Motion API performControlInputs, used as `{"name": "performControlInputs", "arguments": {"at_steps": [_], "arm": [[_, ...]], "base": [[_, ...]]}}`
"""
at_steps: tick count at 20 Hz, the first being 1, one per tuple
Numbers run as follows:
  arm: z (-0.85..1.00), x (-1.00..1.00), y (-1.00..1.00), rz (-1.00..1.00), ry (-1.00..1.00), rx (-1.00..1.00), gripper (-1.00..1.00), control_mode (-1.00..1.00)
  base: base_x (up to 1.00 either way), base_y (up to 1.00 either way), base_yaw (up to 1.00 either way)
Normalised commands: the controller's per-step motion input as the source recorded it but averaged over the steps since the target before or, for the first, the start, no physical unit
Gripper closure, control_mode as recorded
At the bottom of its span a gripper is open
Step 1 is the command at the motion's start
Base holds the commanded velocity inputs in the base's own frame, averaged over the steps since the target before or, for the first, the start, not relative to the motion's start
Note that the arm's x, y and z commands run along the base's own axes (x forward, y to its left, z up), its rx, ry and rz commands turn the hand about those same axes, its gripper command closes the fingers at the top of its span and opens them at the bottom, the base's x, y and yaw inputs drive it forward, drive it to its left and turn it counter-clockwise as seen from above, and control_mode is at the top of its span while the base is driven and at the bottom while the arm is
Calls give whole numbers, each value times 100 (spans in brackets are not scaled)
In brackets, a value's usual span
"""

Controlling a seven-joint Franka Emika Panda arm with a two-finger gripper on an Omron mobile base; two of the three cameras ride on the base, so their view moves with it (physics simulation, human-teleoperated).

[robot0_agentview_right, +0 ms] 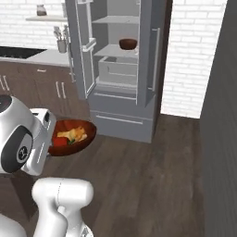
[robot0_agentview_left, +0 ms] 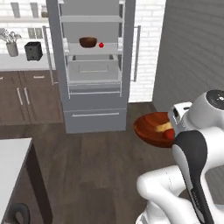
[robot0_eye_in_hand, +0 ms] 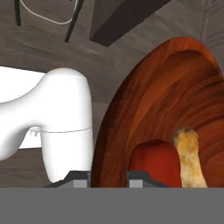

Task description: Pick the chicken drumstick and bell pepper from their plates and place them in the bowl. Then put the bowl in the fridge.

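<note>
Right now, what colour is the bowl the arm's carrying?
Glossy reddish-brown bowl, darker inside; clearest in the right base view.

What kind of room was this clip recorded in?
A rendered home kitchen, by the look of it: an open grey fridge with shelves, dark wood base cabinets under a pale counter, and white brick walls. The bowl held at the arm carries food.

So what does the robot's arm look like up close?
The arm is glossy white and rounded, with dark grey-black bands at its joints and a dark round cap on top. Its jaws end in two small dark grey finger tips, square-edged.
</note>
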Motion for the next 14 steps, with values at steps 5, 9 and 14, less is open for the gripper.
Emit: {"name": "performControlInputs", "arguments": {"at_steps": [5,9,14], "arm": [[0,0,0,0,0,0,100,100],[0,0,0,0,0,0,100,100],[0,0,0,0,0,0,100,100]], "base": [[100,31,0],[100,72,0],[100,64,-4]]}}
